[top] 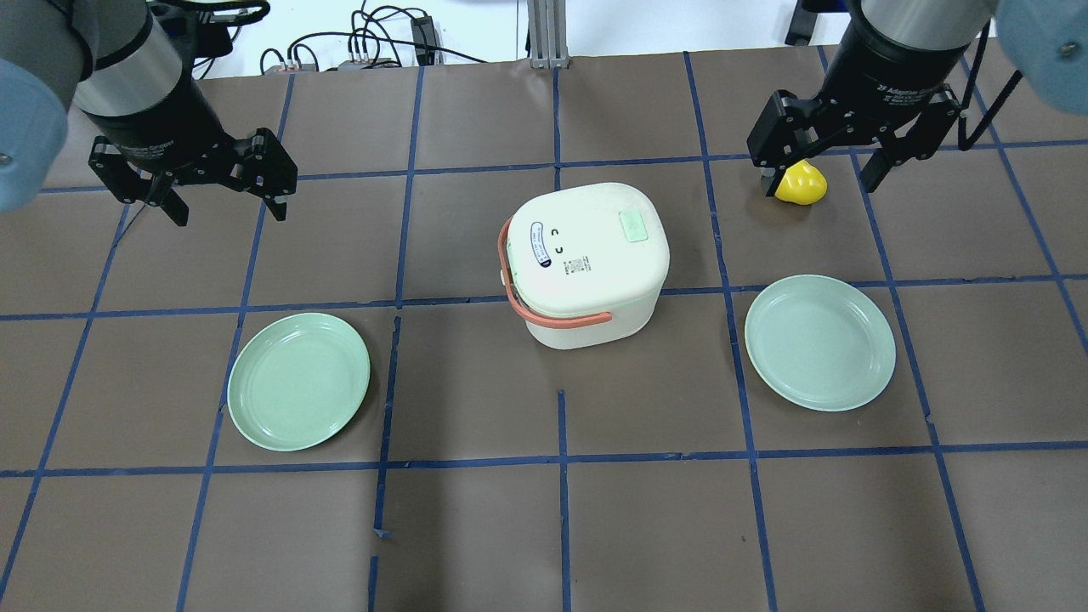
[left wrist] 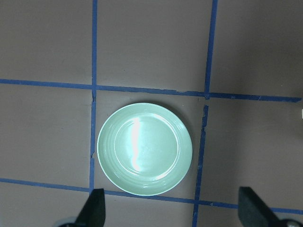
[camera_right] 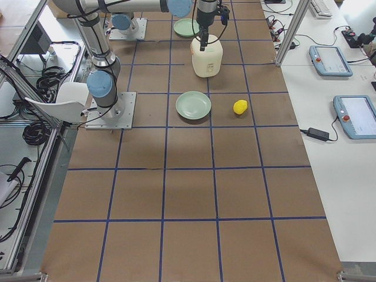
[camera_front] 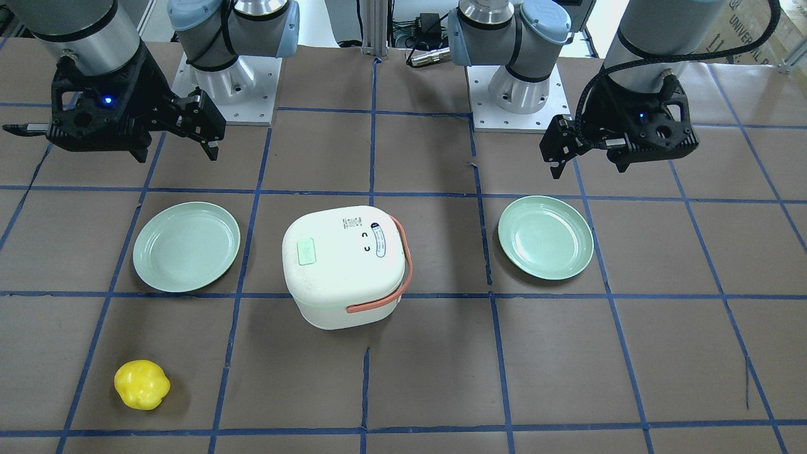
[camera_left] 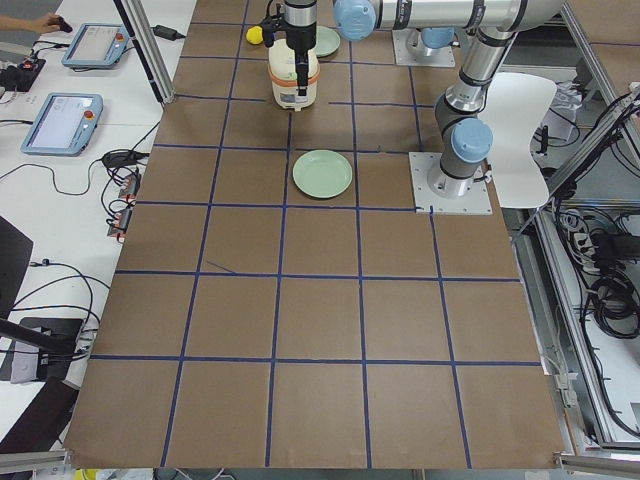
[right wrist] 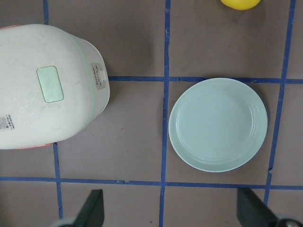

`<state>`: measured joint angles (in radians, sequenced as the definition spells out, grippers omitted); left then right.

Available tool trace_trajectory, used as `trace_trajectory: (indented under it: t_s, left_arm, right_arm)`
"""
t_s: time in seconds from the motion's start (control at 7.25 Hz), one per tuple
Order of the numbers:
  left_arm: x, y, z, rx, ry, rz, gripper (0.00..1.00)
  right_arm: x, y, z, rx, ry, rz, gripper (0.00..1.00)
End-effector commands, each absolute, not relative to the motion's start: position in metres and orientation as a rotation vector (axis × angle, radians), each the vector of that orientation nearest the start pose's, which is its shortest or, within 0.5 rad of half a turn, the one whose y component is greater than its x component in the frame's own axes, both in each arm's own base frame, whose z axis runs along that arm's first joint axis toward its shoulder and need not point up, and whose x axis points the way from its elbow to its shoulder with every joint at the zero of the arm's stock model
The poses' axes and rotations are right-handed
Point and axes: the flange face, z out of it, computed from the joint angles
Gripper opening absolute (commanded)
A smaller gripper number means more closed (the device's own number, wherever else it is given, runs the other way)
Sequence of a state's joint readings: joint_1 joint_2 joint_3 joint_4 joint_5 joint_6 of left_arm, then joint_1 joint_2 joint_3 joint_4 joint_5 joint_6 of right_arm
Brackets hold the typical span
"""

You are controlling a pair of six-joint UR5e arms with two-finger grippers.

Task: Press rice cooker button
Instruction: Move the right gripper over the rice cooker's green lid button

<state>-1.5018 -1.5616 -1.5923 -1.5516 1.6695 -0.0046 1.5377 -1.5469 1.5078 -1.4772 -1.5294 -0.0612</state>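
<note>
The white rice cooker (camera_front: 343,265) with an orange handle stands at the table's middle (top: 586,263). A pale green rectangular button (top: 631,226) sits on its lid and also shows in the right wrist view (right wrist: 50,83). A small latch tab (right wrist: 99,75) is on the cooker's side. My left gripper (top: 229,208) is open and empty, high above the table, far to the cooker's left (camera_front: 586,167). My right gripper (top: 820,185) is open and empty, raised to the cooker's right (camera_front: 176,154). Neither touches the cooker.
A pale green plate (top: 298,381) lies below my left gripper (left wrist: 145,149). A second green plate (top: 820,342) lies right of the cooker (right wrist: 218,124). A yellow pepper-like object (top: 801,184) lies beyond that plate, past my right gripper (camera_front: 142,384).
</note>
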Motion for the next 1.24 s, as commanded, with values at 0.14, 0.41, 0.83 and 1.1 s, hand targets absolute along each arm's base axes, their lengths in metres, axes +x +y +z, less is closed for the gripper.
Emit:
trace_trajectory:
  t_s: [0.14,0.41,0.83,1.1]
  left_arm:
    - [-0.089,-0.496,0.484,-0.113,3.040,-0.007,1.00]
    - [-0.089,-0.496,0.484,-0.113,3.040,-0.007,1.00]
    - [-0.089,-0.496,0.484,-0.113,3.040,-0.007,1.00]
    - [-0.090,-0.496,0.484,-0.112,3.041,-0.005,1.00]
  right_arm:
    - [0.122,-0.501,0.505,-0.020,3.096,0.043,1.00]
    - [0.143,-0.516,0.501,0.023,3.077,-0.036,0.95]
    - [0.227,-0.524,0.453,0.090,3.001,0.095,0.25]
    - [0.231,-0.535,0.430,0.107,2.989,0.148,0.07]
